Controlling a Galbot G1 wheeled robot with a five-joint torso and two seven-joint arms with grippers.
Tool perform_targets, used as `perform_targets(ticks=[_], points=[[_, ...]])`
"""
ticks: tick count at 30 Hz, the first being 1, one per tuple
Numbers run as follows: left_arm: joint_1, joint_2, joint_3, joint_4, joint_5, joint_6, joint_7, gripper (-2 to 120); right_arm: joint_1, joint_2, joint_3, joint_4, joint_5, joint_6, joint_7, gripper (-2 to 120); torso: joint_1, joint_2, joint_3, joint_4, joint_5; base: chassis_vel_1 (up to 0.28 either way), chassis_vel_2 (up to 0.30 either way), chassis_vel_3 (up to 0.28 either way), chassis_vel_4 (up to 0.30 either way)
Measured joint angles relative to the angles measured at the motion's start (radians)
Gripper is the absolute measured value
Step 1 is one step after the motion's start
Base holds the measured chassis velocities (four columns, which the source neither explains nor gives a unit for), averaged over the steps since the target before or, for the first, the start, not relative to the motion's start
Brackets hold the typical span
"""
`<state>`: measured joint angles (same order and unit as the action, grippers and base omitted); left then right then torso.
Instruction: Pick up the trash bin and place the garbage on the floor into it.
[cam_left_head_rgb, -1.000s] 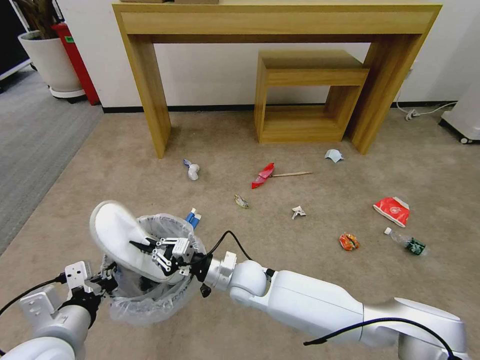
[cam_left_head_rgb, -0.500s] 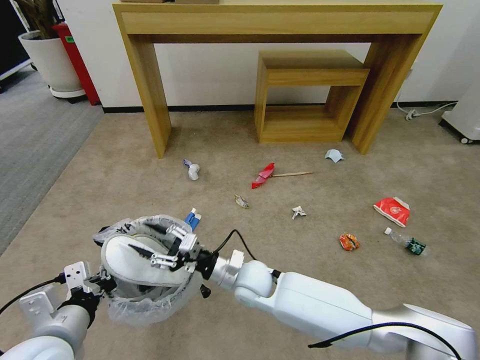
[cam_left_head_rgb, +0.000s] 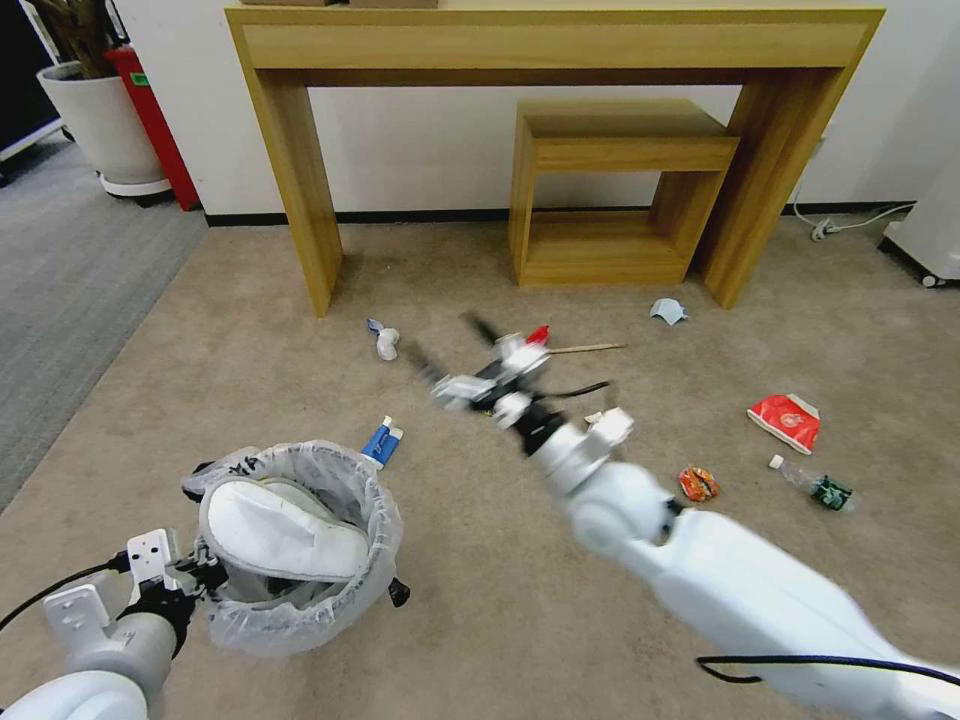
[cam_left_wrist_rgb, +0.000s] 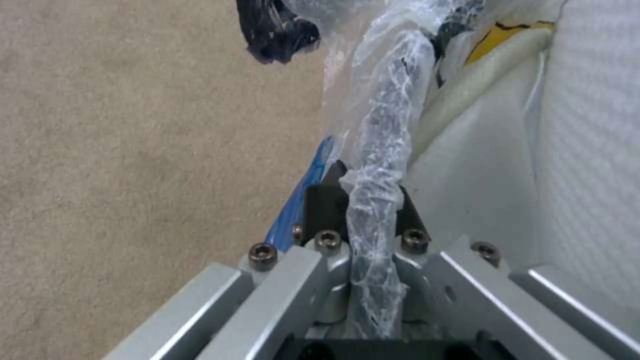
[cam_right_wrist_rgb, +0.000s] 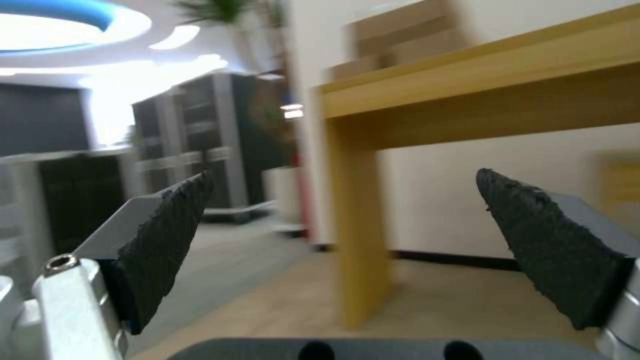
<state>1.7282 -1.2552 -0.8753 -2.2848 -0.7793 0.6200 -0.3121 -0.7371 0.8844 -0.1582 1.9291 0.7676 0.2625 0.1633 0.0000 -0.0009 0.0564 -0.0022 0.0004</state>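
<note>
Left gripper (cam_left_head_rgb: 205, 573) near left, low, clamped on the bagged rim of the bin (cam_left_head_rgb: 300, 610); rim pinched between its fingers (cam_left_wrist_rgb: 325, 200) in the wrist view. Bin held just above the floor (cam_left_head_rgb: 250, 340), one white slipper (cam_left_head_rgb: 285, 535) lying across its mouth. Right arm stretched forward and up over mid-floor, gripper (cam_left_head_rgb: 445, 352) empty, jaws wide apart. Litter on the floor: blue carton (cam_left_head_rgb: 382, 441) just beyond the bin, red wrapper (cam_left_head_rgb: 785, 420), orange packet (cam_left_head_rgb: 698, 484) and bottle (cam_left_head_rgb: 812, 485) far right.
</note>
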Motion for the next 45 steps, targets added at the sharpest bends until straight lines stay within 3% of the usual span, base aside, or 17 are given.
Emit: perform_targets(ticks=[3,6,8,13,18,22,32,45], points=[[-0.013,-0.002,0.0,0.023,0.006,0.004,0.007,1,-0.104,-0.038,0.116,0.037,-0.068,-0.059,0.184,100,0.0,0.0,0.0,0.0001,-0.0001,0.0,0.0,0.0,0.0],[-0.019,-0.002,-0.001,0.033,0.011,0.007,0.014,1,-0.153,-0.047,0.165,0.049,-0.097,-0.099,0.254,100,0.0,0.0,0.0,0.0002,-0.0001,0.0,0.0,0.0,0.0],[-0.026,0.003,-0.006,0.052,0.043,0.007,0.048,1,-0.24,-0.053,0.255,0.063,-0.149,-0.183,0.359,100,0.0,0.0,0.0,-0.0001,-0.0002,0.0,0.0,0.0,0.0],[-0.026,0.011,-0.027,0.075,0.126,0.009,0.128,1,-0.343,-0.036,0.366,0.053,-0.217,-0.234,0.432,100,0.0,0.0,0.0,0.0002,-0.0003,0.0,0.0,0.0,0.0],[-0.018,0.008,-0.041,0.094,0.188,-0.001,0.209,1,-0.462,0.003,0.465,0.027,-0.294,-0.215,0.439,100,0.0,0.0,0.0,0.0,-0.0002,0.0,0.0,0.0,0.0],[-0.012,0.001,-0.042,0.096,0.206,-0.005,0.231,1,-0.523,0.035,0.494,0.021,-0.318,-0.193,0.433,100,0.0,0.0,0.0,0.0001,-0.0004,0.0,0.0,0.0,0.0],[0.007,-0.016,-0.055,0.092,0.221,-0.031,0.241,1,-0.572,0.093,0.496,-0.012,-0.373,-0.148,0.406,100,0.0,0.0,0.0,0.0002,-0.0005,0.0,0.0,0.0,0.0],[0.026,-0.026,-0.078,0.083,0.217,-0.07,0.247,1,-0.59,0.108,0.476,-0.015,-0.408,-0.126,0.395,100,0.0,0.0,0.0,0.0001,-0.0004,0.0,0.0,0.0,0.0]])
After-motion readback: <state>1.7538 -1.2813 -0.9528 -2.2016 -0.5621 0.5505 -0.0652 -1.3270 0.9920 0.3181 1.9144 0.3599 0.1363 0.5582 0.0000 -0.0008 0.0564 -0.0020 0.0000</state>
